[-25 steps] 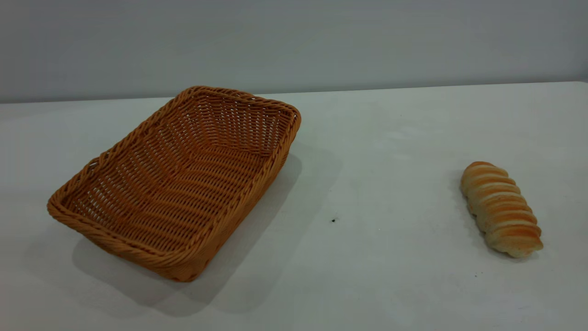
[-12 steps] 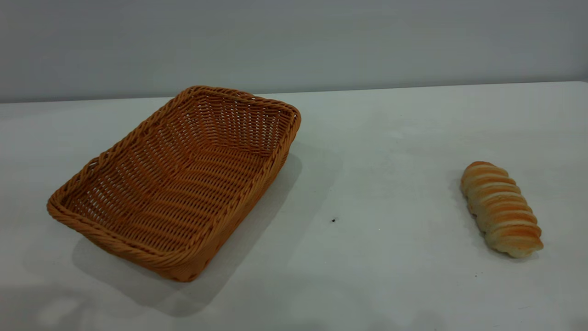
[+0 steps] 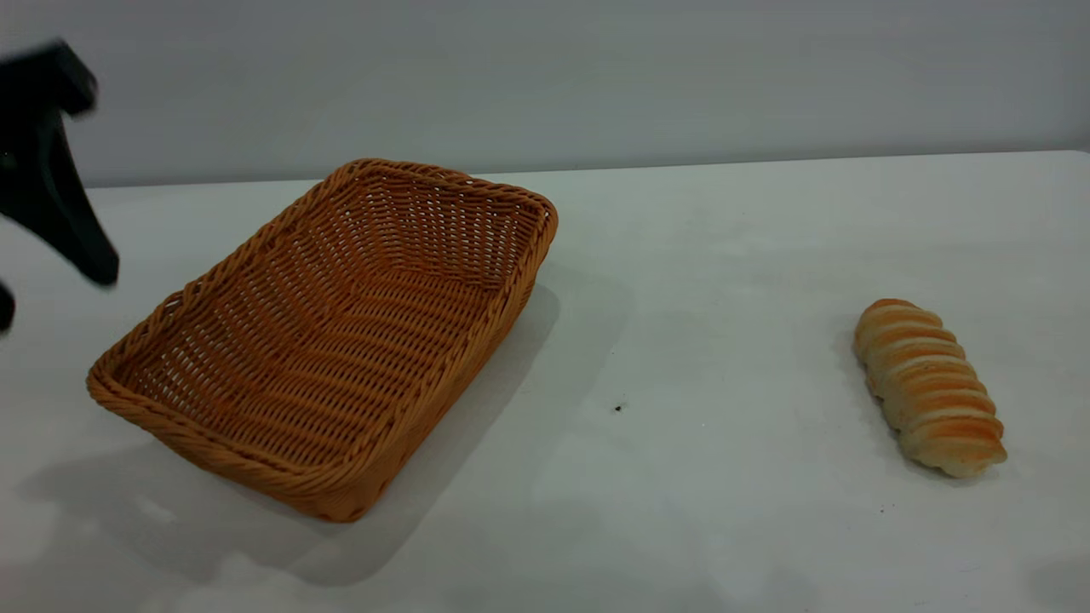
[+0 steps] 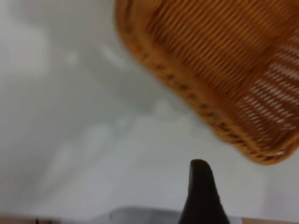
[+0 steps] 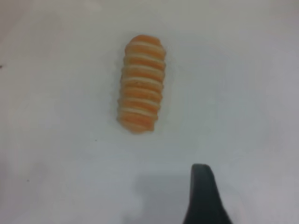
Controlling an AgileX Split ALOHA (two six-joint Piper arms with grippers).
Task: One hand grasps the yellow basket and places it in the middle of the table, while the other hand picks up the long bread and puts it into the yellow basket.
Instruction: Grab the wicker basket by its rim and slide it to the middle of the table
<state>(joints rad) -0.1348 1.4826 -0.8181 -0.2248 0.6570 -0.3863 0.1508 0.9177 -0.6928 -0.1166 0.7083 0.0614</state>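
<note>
Two task items lie well apart on your table: the yellow basket on the left half, skewed, empty; the long bread on the right half, lying flat. Your left gripper hangs at the exterior view's left edge, above the table, beside the basket, touching nothing; you can see its fingers spread apart. Your right gripper shows one finger only above the bread; I cannot tell its state.
</note>
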